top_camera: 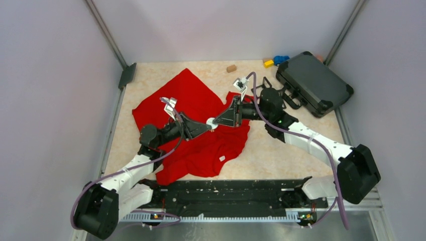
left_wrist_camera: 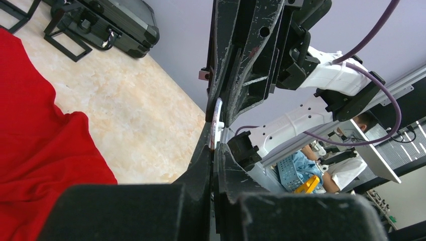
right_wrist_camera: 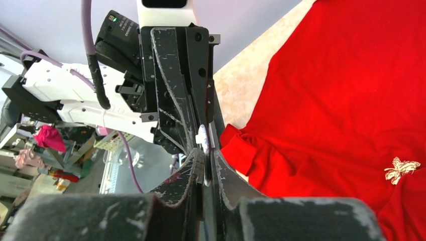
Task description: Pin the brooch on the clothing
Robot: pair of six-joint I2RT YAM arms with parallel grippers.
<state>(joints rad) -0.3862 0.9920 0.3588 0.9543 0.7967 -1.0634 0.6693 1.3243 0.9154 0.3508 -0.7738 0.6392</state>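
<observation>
Across the middle of the surface (top_camera: 281, 145) we find the clothing (top_camera: 196, 98), red, loose and rumpled, with folds along its right edge. Nothing weighs it down. A black case (top_camera: 314, 83) lies well apart at the far right corner.

Both arms meet above the garment's right half, tip to tip. The left gripper (left_wrist_camera: 213, 150) is pressed almost together, and so is the right gripper (right_wrist_camera: 205, 165). Each appears to pinch the rim of one white disc (top_camera: 212, 122), held edge-on between them and clear of the cloth. We take this disc to be the brooch or a part of it. No pin or clasp is visible, so we cannot confirm that.

A gold insect-shaped piece (right_wrist_camera: 402, 169) sits on the red fabric, away from the grippers. Whether it is fastened or only resting we cannot tell. The small white tag (top_camera: 221, 158) lies near the garment's near edge.

Risks noted:
- With two grips on one thin rim, any uneven pull or twist could make the disc slip from one side and drop into the folds.
- Because the cloth is unrestrained, pressing down could drag or bunch it rather than pierce it.
- Near the folded edge, a pin could catch two layers together.
- The fingertips are crowded together, so they could knock each other on release.
</observation>
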